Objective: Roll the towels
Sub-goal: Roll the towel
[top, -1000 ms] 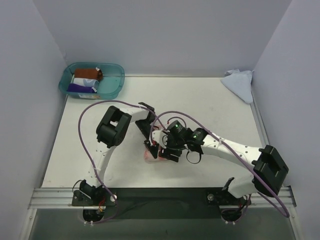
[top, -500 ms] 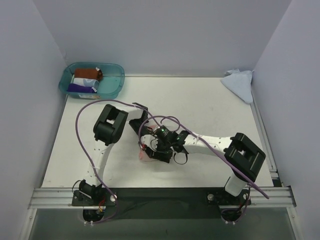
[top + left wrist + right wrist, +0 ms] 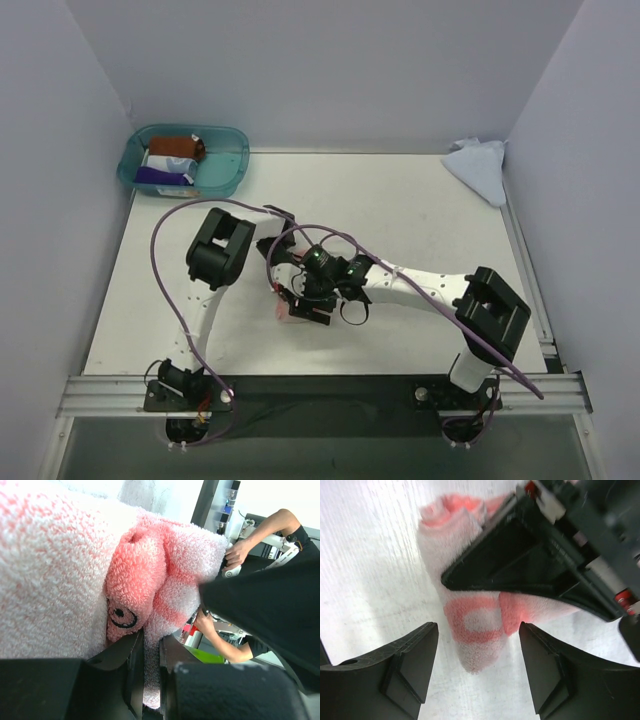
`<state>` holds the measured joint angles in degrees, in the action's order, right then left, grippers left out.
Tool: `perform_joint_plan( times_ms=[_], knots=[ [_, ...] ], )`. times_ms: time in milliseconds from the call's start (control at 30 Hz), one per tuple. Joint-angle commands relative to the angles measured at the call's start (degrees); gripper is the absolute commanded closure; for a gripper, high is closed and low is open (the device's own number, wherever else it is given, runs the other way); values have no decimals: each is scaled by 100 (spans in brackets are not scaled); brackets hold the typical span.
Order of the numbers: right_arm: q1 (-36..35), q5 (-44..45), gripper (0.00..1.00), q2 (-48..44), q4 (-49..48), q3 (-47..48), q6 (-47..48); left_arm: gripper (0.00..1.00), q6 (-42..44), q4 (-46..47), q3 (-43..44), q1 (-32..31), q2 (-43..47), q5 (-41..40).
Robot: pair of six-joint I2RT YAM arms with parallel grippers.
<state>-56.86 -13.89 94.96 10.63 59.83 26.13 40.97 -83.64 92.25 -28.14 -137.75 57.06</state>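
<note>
Near the middle of the surface (image 3: 420,215), seen from above, the pale pink towel (image 3: 287,311) lies bunched. Left wrist view: the left claw (image 3: 151,650) is clamped on its pile. Right wrist view: the right claw (image 3: 479,652) hangs spread wide over it.

Pink towel (image 3: 475,625): partly rolled, nipped in the left gripper (image 3: 150,652), below the spread right gripper (image 3: 477,632). Light blue towel (image 3: 478,165): crumpled, well apart from both.

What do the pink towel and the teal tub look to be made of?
The pink towel looks like terry cloth, matte and fuzzy, with visible pile loops. The teal tub is probably plastic, smooth and translucent; its contents show through the walls.
</note>
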Motion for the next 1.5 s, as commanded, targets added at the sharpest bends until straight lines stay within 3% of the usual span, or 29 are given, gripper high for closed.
perform_joint_plan(
  times_ms=[0,300,400,433,533,567,700,800,1067,1200,1267,1467],
  knots=[
    [-97,53,35,-154,413,257,147,98,535,849,30,28,-322,-1118],
    [-106,-237,51,734,246,292,173,94,605,796,136,28,-331,-986],
    [-88,-368,71,814,202,196,103,92,658,787,118,37,-296,-933],
    [-80,-430,83,788,220,178,77,91,675,787,101,45,-270,-855],
    [-27,-728,100,744,360,151,-46,83,772,787,13,177,-86,-609],
    [-1,-825,100,752,430,160,-55,74,885,787,-83,247,-15,-356],
    [26,-1124,100,910,878,265,-90,57,1035,927,-425,764,555,251],
    [35,-1274,100,1068,1160,371,-99,51,1053,1042,-620,1203,898,498],
    [518,-2151,100,1692,1635,924,-486,50,1307,963,-1024,2707,1839,833],
    [659,-2503,100,2149,1985,1363,-609,50,1335,1348,-1603,3569,2759,860],
    [737,-2653,100,2413,2144,1496,-679,50,1212,1874,-2120,3797,3200,624],
    [913,-3075,100,2958,2355,1838,-750,43,1202,3245,-3466,3685,5186,-62]
  ],
)
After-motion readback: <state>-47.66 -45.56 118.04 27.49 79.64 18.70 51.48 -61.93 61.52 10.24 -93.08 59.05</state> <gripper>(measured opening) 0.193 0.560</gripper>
